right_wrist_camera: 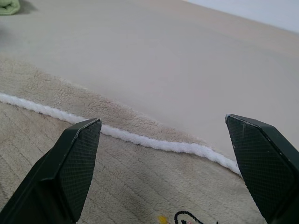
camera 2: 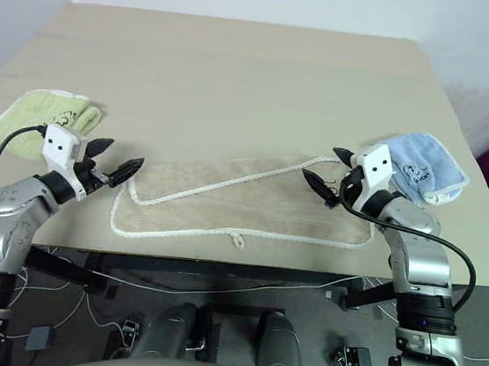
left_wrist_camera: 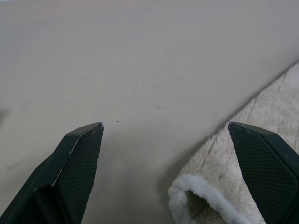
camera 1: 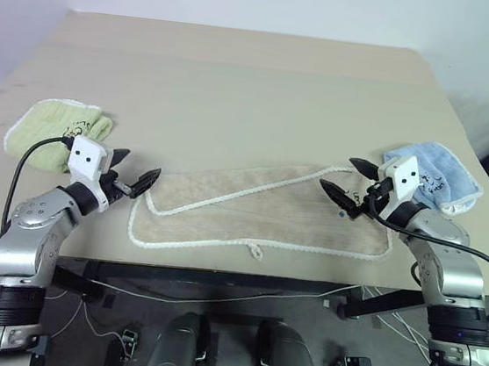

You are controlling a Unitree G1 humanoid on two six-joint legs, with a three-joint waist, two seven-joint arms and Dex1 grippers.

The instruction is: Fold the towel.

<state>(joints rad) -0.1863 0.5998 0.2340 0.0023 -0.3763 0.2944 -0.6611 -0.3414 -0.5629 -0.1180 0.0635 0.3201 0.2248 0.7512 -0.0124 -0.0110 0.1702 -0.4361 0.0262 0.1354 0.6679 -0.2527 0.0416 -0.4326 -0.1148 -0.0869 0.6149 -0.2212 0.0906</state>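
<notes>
The towel [camera 1: 263, 213] lies folded once lengthwise between the left gripper [camera 1: 132, 179] and right gripper [camera 1: 348, 186]; both gape wide, empty, beside its ends; further folds remain.

I see a beige towel [camera 1: 268, 212] with white corded edging, a light-green towel [camera 1: 56, 131], a light-blue towel [camera 1: 435, 178], all on a tan table [camera 1: 238, 85].

The right gripper [camera 1: 352, 185] covers a small part of the towel [camera 1: 268, 212] at its right end, and its arm hides part of the blue cloth [camera 1: 435, 174]. In the right wrist view the picture's edge cuts off the dark embroidered mark [right_wrist_camera: 189, 218]. The small marks on the green cloth [camera 1: 56, 126] are too small to read.
</notes>
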